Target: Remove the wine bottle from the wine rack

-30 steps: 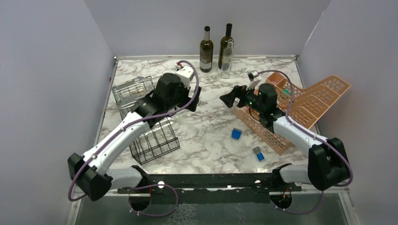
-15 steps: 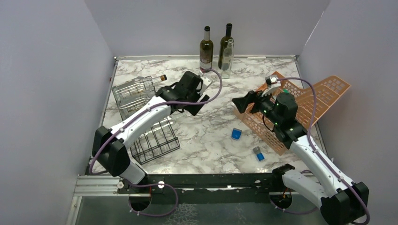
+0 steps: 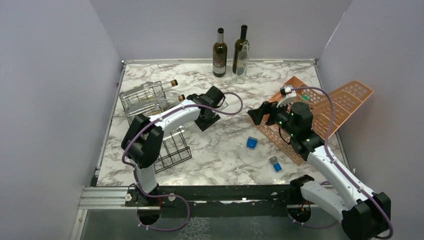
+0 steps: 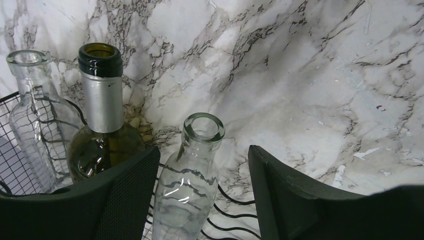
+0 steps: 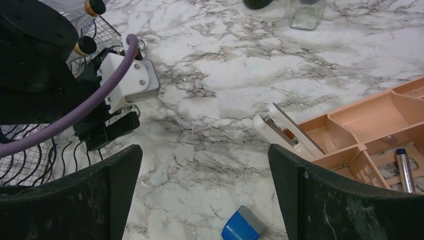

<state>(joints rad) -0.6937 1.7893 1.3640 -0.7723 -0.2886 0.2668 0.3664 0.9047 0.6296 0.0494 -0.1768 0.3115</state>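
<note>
"While your left hand (image 4: 202, 150) hangs at the rack (image 4: 17, 172), what is it holding?"

"Nothing. My fingers (image 4: 290, 200) are spread, one on each side of the clear bottle (image 4: 187, 185), and I can't tell whether either one touches the glass. From above, my left arm (image 3: 170, 112) reaches across the rack."

"Where is that bottle?"

"Lying in the rack, its open mouth poking out over the marble table (image 4: 310, 75). A green bottle (image 4: 102, 120) with a silver collar lies just beside it, and a second clear bottle (image 4: 30, 110) beyond that — all three in the wire."

"And your right hand (image 5: 202, 150)?"

"Spread wide too, empty, above bare marble between the rack and the orange basket (image 5: 370, 107). A small blue block (image 5: 242, 227) lies on the table below it — and three upright bottles (image 3: 220, 50) stand at the far edge"
</note>
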